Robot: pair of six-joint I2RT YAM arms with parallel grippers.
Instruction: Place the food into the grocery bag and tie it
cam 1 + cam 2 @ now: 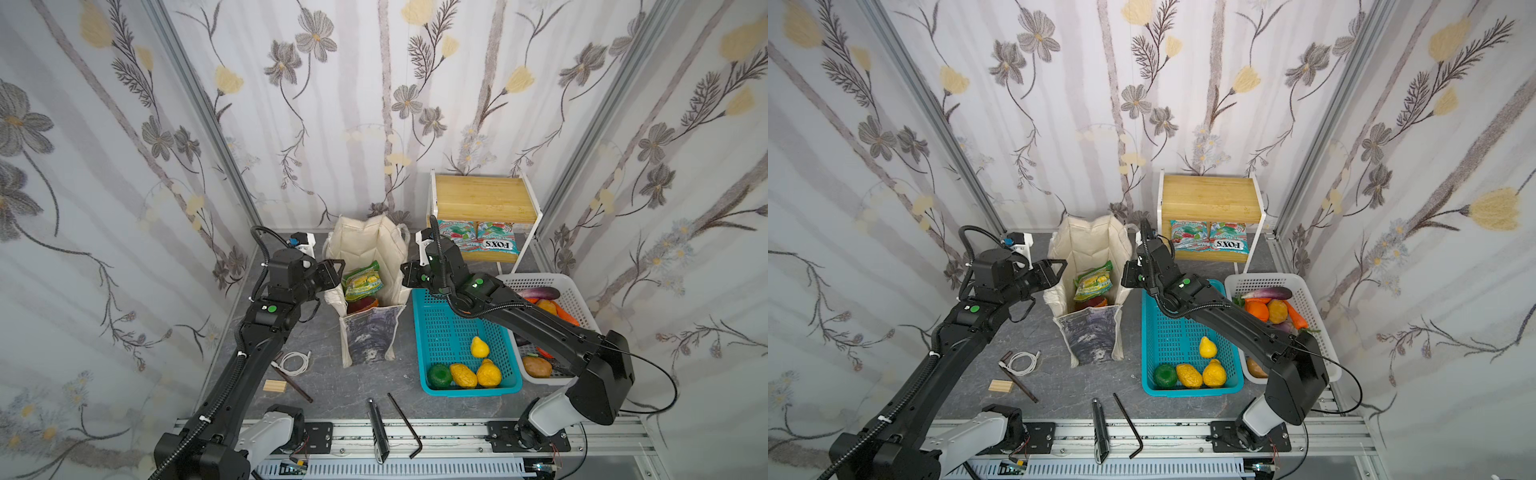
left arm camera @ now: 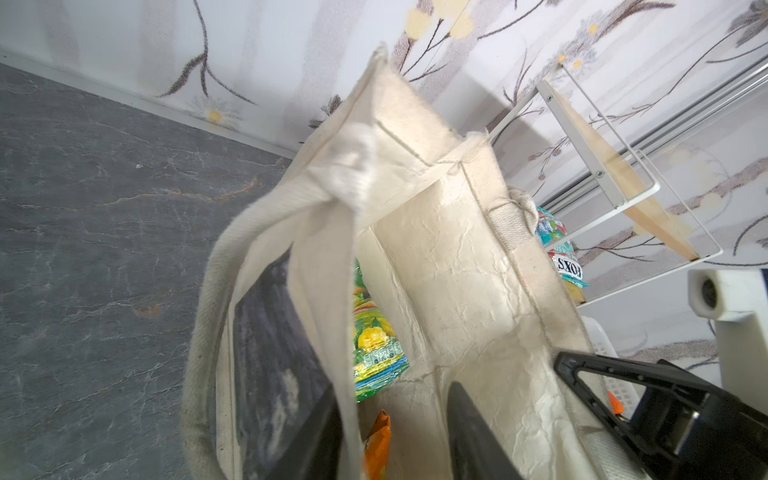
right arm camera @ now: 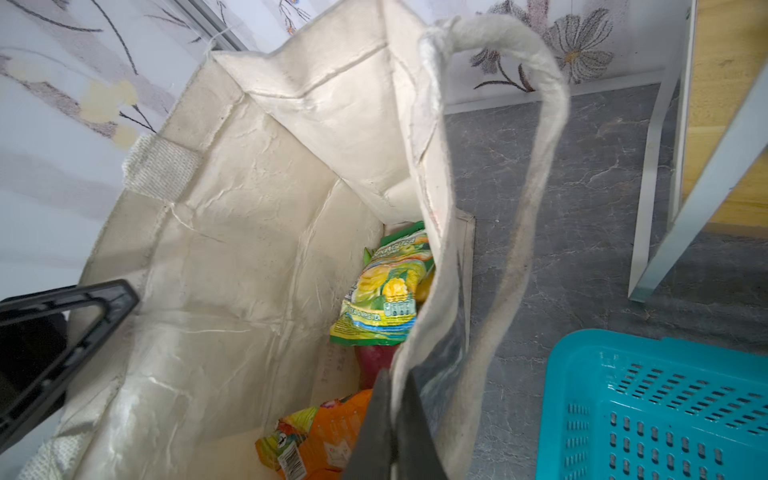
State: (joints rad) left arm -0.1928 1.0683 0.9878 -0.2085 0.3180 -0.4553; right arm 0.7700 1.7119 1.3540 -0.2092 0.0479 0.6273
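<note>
Tying looks like the step in hand, since the green-yellow packet (image 1: 361,282), orange packet (image 3: 332,432) and dragon fruit (image 3: 372,361) lie inside the grocery bag (image 1: 374,245), upright mid-desk (image 1: 324,374). Each side should gather a handle (image 3: 548,124), not wall fabric, before crossing. Pressed together, the right end effector (image 3: 392,399) pinches the bag's rim. The left end effector (image 1: 337,275), fingers spread, straddles the opposite rim. Both arms reach forward, facing across the mouth.

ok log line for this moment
bag: upright, untied | inside: green packet, orange packet, dragon fruit | left gripper: open around bag rim | right gripper: shut on bag rim
</note>
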